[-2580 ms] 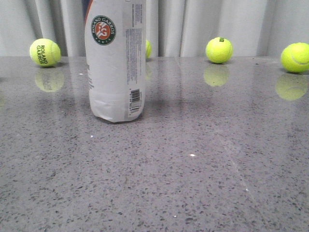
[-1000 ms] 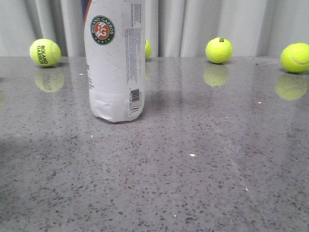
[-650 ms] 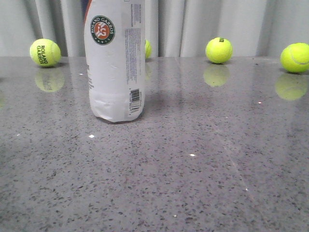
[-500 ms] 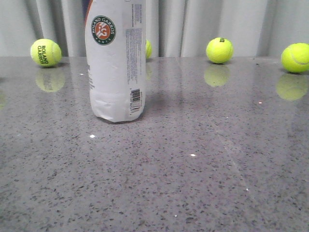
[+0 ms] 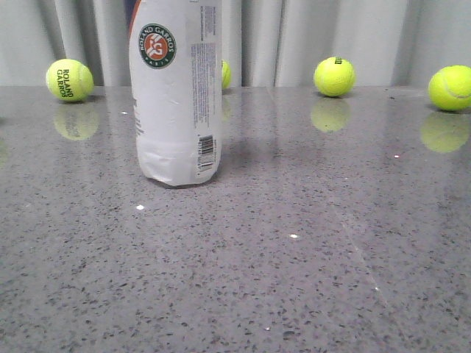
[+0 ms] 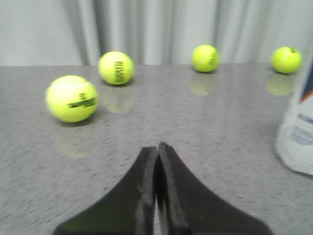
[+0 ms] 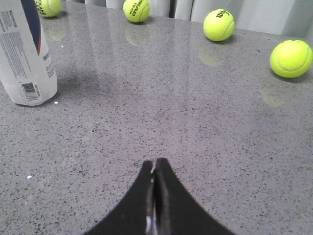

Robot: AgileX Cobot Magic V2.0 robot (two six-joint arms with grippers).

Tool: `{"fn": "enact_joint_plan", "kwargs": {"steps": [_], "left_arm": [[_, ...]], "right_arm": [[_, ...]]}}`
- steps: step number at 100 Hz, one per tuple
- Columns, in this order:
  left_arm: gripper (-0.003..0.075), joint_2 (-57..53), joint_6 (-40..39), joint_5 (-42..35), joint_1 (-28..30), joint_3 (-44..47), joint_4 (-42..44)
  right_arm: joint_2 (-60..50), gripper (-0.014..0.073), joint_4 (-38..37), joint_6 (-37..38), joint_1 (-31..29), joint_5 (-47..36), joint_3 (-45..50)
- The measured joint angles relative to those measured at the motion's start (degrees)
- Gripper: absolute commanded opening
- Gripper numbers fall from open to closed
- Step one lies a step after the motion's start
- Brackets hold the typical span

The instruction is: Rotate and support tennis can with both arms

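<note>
Tennis can (image 5: 176, 92) upright on the grey desk (image 5: 309, 250), left of centre, logo and barcode facing front (top out of frame). Left gripper (image 6: 157, 149) low over desk, jaws pressed together, can well apart. Right gripper (image 7: 154, 166) likewise, jaws pressed together, holding nothing. Tennis balls (image 5: 333, 76) along the far edge.

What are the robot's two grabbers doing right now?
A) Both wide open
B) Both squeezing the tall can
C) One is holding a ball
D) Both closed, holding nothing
D: the left gripper and right gripper have fingers pressed together, away from the tennis can.
</note>
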Motion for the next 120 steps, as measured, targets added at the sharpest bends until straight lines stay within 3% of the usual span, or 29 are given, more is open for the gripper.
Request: {"fn": "enact_joint_plan", "kwargs": {"steps": [25, 44, 60, 120], "left_arm": [[-0.0020, -12.6, -0.2, 0.5, 8.0, 6.5, 0.9], [-0.0020, -13.9, -2.2, 3.2, 11.4, 6.5, 1.6], [-0.0020, -13.9, -3.1, 7.5, 11.9, 6.5, 2.1], [-0.0020, -13.9, -3.2, 7.6, 11.9, 6.5, 2.2]], "right_arm": [[0.0, -0.0068, 0.0, 0.0, 0.0, 0.0, 0.0], [0.0, -0.0068, 0.0, 0.0, 0.0, -0.1, 0.0], [0.0, -0.0068, 0.0, 0.0, 0.0, -0.2, 0.0], [0.0, -0.0068, 0.0, 0.0, 0.0, -0.3, 0.0]]}}
